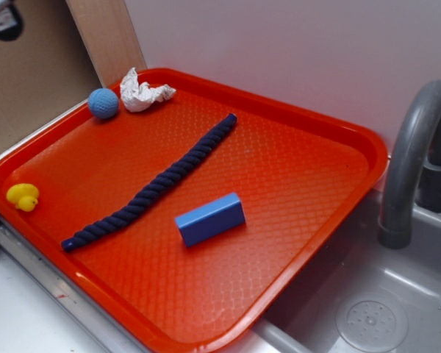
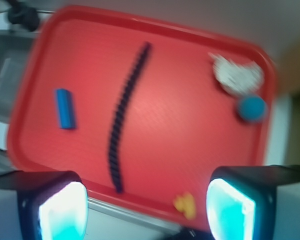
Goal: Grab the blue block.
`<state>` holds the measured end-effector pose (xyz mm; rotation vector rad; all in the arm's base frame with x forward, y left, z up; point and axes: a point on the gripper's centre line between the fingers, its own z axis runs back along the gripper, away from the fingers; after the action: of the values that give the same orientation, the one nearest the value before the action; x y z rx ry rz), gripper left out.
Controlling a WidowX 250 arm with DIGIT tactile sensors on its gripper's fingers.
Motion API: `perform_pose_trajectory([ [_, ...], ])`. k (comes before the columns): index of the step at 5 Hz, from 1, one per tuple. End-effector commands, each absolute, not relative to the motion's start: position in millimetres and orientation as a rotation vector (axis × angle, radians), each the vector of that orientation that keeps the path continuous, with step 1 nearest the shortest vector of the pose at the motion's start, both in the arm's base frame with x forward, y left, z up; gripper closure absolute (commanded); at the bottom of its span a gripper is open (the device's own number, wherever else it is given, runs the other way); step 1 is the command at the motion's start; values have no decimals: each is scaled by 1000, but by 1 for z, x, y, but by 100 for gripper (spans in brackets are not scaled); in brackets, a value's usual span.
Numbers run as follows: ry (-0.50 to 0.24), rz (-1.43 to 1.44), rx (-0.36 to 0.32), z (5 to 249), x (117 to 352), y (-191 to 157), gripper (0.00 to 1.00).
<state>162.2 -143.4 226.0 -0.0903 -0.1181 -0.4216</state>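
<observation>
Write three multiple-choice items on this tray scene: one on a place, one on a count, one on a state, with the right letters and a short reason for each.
1. Where does the blue block lie on the orange tray?
A. Beside the navy rope, apart from it
B. On top of the rope
C. Against the ball

2. How many loose things lie on the tray?
A. Three
B. Five
C. Seven

3. How does the gripper stand?
A. Shut on the block
B. Open, holding nothing
C. Shut on the rope

Answers
1: A, since bare tray shows between block and rope in the exterior view.
2: B, namely the block, the rope, the light-blue ball, the crumpled white paper and the yellow duck.
3: B, since the wrist view shows both fingers wide apart with the tray visible between them.
</observation>
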Motion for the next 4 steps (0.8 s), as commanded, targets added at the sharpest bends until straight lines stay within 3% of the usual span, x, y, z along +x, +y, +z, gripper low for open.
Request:
perform_pose_trajectory([
  [1, -95, -519, -133, 209, 159, -217, 0],
  [2, -22, -477, -112, 176, 160, -230, 0],
  [3, 43, -473, -49, 145, 162, -242, 0],
  [4, 98, -550, -49, 124, 161, -256, 0],
])
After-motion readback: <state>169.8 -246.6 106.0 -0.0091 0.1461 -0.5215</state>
